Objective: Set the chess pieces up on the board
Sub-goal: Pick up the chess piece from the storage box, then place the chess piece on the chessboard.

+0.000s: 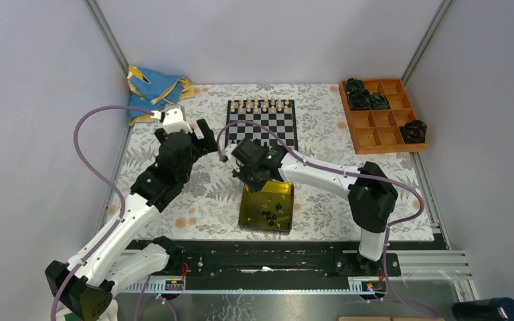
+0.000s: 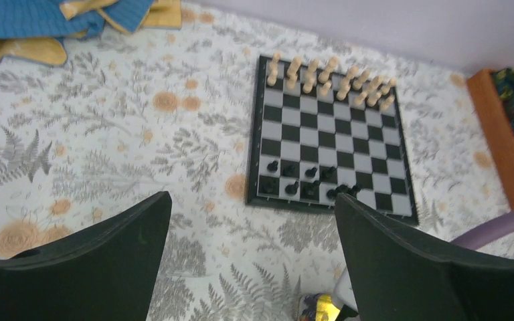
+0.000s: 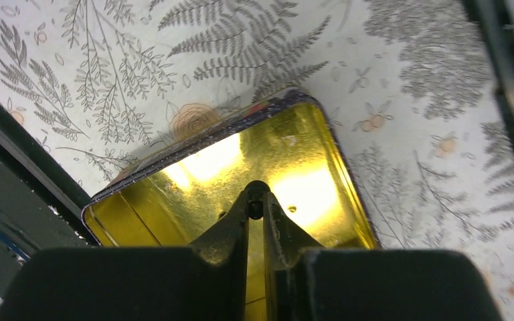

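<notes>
The board [image 1: 262, 128] lies at the back middle of the table, with cream chess pieces [image 1: 262, 104] along its far rows. In the left wrist view several black chess pieces [image 2: 306, 179] stand on the board's [image 2: 334, 144] near rows. My right gripper [image 3: 255, 200] hangs over the yellow tin [image 3: 207, 137], shut on a tiny black chess piece [image 3: 255, 209] held at its fingertips. More black pieces [image 1: 271, 215] lie in the tin [image 1: 246, 208]. My left gripper [image 2: 251, 199] hovers open and holding nothing over the sheet, left of the board's near corner.
A blue and yellow cloth [image 1: 152, 90] is bunched at the back left. A wooden compartment tray [image 1: 381, 127] with dark round lumps [image 1: 361, 93] stands at the back right. A fern-patterned sheet [image 1: 321, 194] covers the table. Purple cables loop off both arms.
</notes>
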You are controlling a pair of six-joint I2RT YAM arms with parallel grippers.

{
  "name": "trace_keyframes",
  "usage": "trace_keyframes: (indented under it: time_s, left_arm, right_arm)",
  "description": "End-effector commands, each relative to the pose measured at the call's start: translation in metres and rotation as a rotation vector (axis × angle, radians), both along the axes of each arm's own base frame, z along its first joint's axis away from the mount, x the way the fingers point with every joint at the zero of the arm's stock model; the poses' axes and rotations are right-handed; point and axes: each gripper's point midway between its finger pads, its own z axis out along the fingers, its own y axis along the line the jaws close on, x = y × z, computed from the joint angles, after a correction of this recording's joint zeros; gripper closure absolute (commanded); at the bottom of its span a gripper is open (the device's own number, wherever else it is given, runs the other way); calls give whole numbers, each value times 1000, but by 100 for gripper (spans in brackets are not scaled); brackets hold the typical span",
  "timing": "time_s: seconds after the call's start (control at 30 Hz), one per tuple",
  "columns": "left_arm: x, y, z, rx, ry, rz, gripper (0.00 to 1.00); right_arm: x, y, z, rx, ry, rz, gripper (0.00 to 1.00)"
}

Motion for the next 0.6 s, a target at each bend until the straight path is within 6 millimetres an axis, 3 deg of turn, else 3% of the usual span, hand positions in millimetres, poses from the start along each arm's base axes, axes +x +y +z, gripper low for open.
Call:
trace_keyframes:
  time_s: [0.0,0.17,0.37,0.57]
  left_arm:
    - [3,7,31,-15,-92,35,1]
    - [2,7,29,-9,-87,29,1]
    - [4,4,28,-8,-72,23,1]
    - [5,-4,24,-21,-49,-11,1]
  right_arm:
    - [34,7,73,57,-203,-64,100]
    - [77,11,100,36,-326,-140,100]
    - [147,-12,133,87,-403,-321,100]
    - [197,-31,140,121,-439,-421,100]
